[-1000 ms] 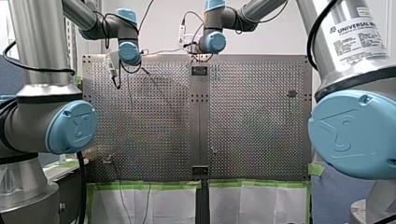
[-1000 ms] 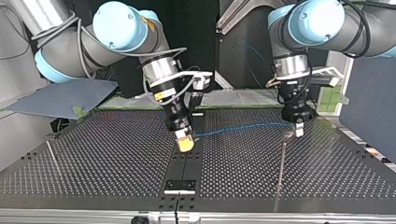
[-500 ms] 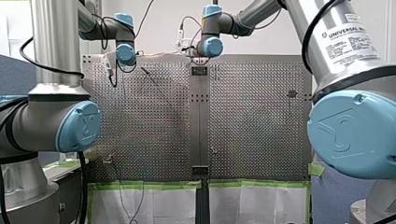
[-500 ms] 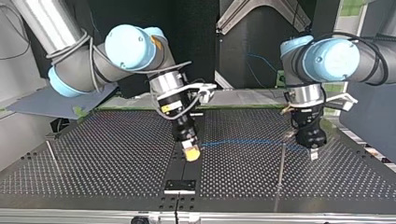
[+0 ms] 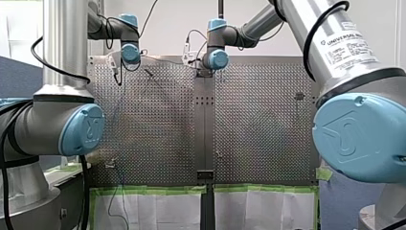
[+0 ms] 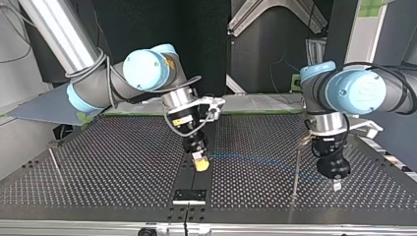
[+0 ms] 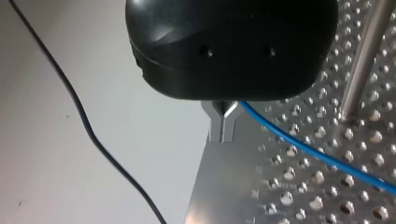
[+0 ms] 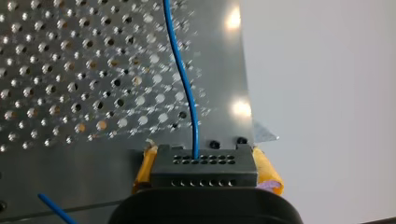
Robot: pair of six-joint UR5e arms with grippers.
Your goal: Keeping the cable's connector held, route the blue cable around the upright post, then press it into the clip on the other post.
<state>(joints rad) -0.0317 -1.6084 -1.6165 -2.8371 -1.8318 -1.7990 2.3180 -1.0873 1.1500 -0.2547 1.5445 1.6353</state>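
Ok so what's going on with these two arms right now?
My right gripper, with yellow pads, is clamped on the black connector of the blue cable. My left gripper pinches the cable further along, low over the perforated table, so that it runs past the upright post. The cable has not yet reached the other post at the top view's left.

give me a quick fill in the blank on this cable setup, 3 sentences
1. The cable is ____ in colour.
2. My right gripper holds the black connector between ____ pads.
3. My left gripper pinches the cable beside an upright metal ____.
Missing words: blue; yellow; post.
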